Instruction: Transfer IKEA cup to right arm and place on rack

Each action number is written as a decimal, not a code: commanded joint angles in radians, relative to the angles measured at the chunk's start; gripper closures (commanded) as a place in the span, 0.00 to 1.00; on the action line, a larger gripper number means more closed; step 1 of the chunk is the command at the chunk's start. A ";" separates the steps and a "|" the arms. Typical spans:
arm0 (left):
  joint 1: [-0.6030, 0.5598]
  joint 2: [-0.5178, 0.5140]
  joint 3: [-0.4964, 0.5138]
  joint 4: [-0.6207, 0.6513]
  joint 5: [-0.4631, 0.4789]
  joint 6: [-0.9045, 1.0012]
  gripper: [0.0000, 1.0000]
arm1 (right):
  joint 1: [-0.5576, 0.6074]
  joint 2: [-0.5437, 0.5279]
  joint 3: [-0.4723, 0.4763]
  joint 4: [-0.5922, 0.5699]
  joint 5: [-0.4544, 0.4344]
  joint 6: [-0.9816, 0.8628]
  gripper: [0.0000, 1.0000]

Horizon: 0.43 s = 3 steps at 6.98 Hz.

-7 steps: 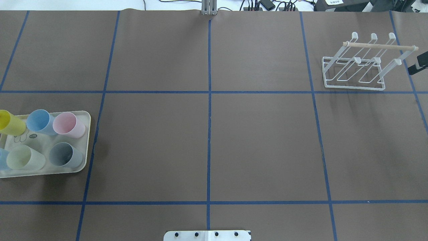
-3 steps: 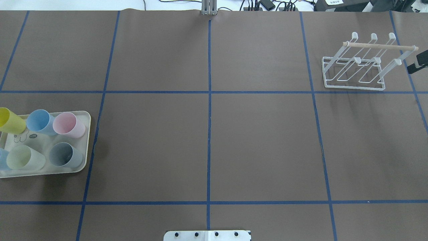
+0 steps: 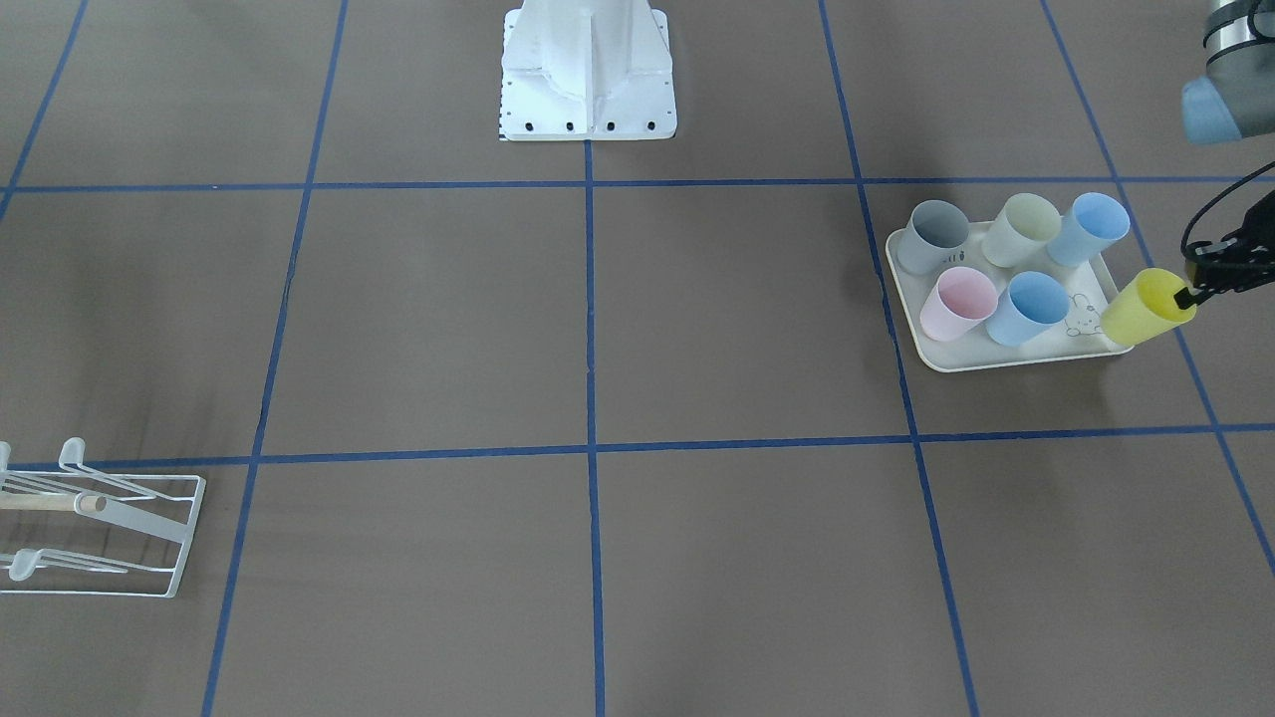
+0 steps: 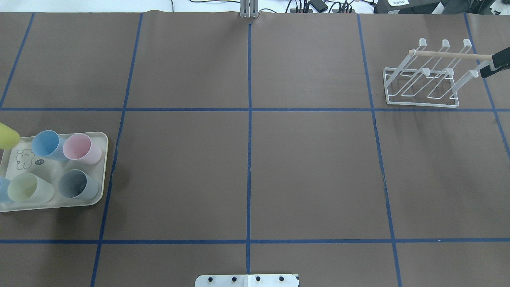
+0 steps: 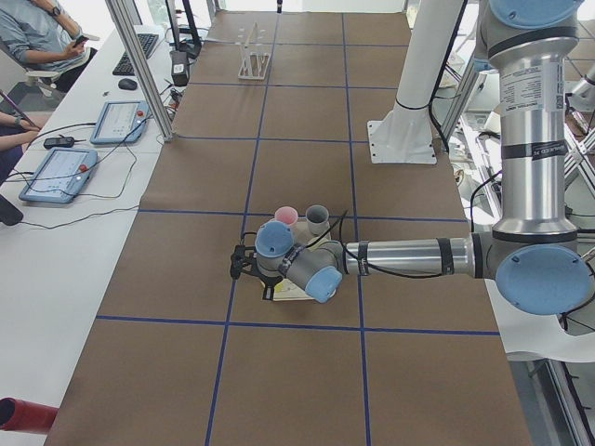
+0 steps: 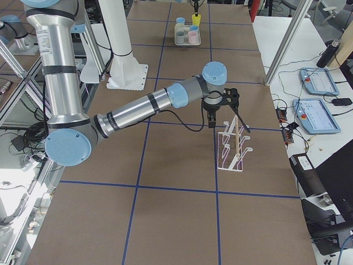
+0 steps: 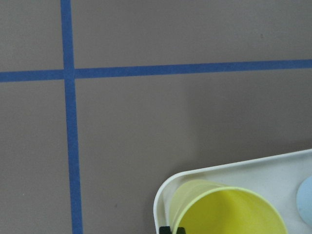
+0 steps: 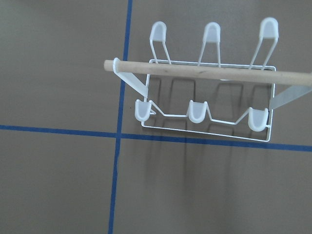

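My left gripper point(image 3: 1186, 295) is shut on the rim of a yellow cup point(image 3: 1146, 307) and holds it tilted over the tray's outer corner. The cup shows at the left edge of the overhead view point(image 4: 6, 136) and large in the left wrist view point(image 7: 229, 212). The white wire rack point(image 4: 422, 81) with its wooden dowel stands far right, with nothing on it. My right gripper point(image 4: 495, 65) hovers beside the dowel's end, open and empty. The right wrist view looks straight down on the rack point(image 8: 204, 97).
A cream tray point(image 4: 101, 167) with a rabbit drawing sits at the table's left and holds several upright cups: blue point(image 4: 48, 144), pink point(image 4: 81, 148), pale green point(image 4: 28, 188), grey-blue point(image 4: 77, 184). The white robot base point(image 3: 588, 70) stands at mid-table edge.
The yellow cup has moved left off its tray spot, uncovering the rabbit drawing. My right gripper has moved further from the robot, up beside the dowel's end.
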 commanded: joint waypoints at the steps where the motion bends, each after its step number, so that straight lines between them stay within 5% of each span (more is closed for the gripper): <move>1: -0.171 -0.011 -0.049 0.006 0.003 0.006 1.00 | 0.000 0.062 0.021 -0.002 -0.002 0.012 0.00; 3: -0.208 -0.109 -0.049 0.031 0.056 -0.027 1.00 | -0.009 0.134 0.026 -0.001 -0.119 0.010 0.00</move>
